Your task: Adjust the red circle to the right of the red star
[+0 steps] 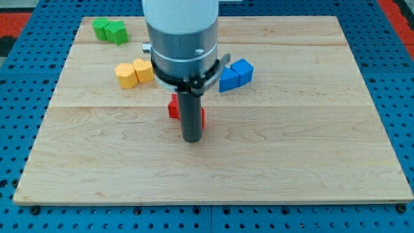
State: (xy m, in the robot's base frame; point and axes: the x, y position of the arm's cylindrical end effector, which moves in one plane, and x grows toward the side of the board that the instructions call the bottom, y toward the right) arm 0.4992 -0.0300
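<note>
My tip rests on the wooden board near the middle. A red block shows just left of the rod, and a sliver of red shows at the rod's right side. The rod hides most of both, so I cannot tell which is the circle and which the star, or whether the tip touches them.
Two green blocks sit at the view's top left. Two yellow blocks lie left of the arm. Two blue blocks lie to its right. The arm's grey body hides the board behind it.
</note>
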